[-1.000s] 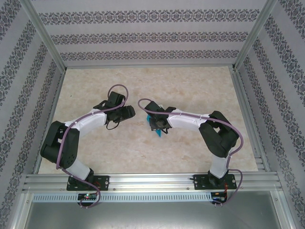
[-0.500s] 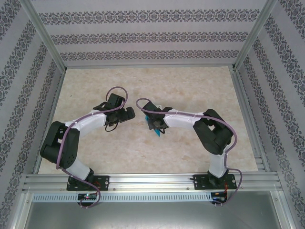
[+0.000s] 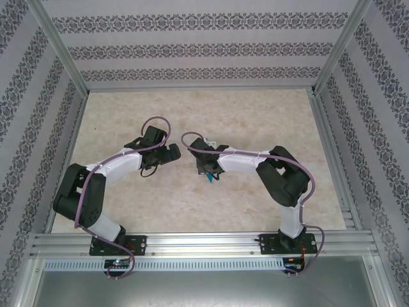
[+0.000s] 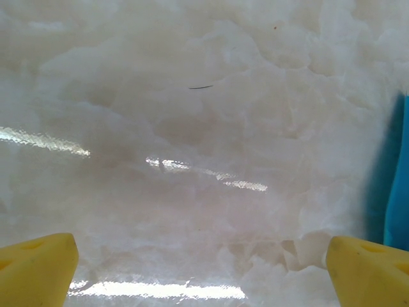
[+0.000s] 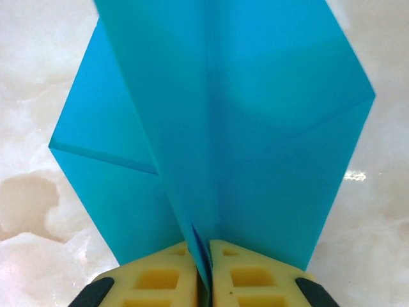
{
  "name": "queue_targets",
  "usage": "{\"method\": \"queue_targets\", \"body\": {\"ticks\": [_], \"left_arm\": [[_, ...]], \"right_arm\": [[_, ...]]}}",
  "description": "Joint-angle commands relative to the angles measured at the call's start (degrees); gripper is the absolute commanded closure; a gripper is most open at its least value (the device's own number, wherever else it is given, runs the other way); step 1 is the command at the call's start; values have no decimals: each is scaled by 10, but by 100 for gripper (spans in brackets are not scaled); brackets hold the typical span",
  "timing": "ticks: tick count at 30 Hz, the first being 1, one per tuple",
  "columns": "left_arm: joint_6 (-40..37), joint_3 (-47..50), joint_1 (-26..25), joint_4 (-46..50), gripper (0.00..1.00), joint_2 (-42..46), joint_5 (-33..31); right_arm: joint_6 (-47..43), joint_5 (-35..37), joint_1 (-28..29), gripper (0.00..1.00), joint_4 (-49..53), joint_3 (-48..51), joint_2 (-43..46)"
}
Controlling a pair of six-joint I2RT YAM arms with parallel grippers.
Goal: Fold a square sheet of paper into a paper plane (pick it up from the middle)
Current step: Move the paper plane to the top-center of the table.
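The paper plane point(image 5: 217, 115) is cyan-blue paper folded along a centre crease, with two flaps spreading to either side. My right gripper point(image 5: 204, 272) is shut on its crease, the yellow pads pressed together on the fold. From above, a tip of the paper plane point(image 3: 209, 180) pokes out below the right gripper point(image 3: 208, 168) near the table's middle. My left gripper point(image 3: 172, 153) stands a little to the left of it, open, with bare table between its yellow fingertips point(image 4: 35, 268). A strip of the paper plane point(image 4: 399, 185) shows at the right edge of the left wrist view.
The marble-patterned tabletop point(image 3: 255, 121) lies inside a metal frame with patterned walls point(image 3: 192, 51) on three sides. An aluminium rail point(image 3: 204, 243) runs along the near edge, where both arm bases sit. A thin dark hair point(image 4: 200, 87) lies on the table.
The right arm has drawn slightly left and towards the left gripper, carrying the paper with it. The left arm has barely moved.
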State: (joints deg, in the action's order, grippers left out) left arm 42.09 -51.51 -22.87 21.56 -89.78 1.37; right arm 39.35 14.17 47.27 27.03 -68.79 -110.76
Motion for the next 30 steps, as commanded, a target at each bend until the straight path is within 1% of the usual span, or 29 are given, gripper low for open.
{"method": "queue_targets", "body": {"ticks": [1,5,9,13,22,26,30], "left_arm": [[-9,3,7,11,0,13,-6],[-6,2,8,14,0,14,-4],[-2,5,8,13,0,15,-2],[-1,7,8,14,0,15,4],[-1,6,8,18,0,19,12],[-2,5,7,20,0,18,14],[-2,6,8,20,0,18,15]], "right_arm": [[1,38,5,88,18,-14,4],[-16,53,-3,89,20,-32,31],[-35,40,-24,91,10,-57,22],[-51,24,-43,93,-11,-93,-12],[-69,31,-86,92,-9,-195,-108],[-69,31,-94,90,-6,-216,-134],[-62,29,-95,88,-5,-217,-149]]}}
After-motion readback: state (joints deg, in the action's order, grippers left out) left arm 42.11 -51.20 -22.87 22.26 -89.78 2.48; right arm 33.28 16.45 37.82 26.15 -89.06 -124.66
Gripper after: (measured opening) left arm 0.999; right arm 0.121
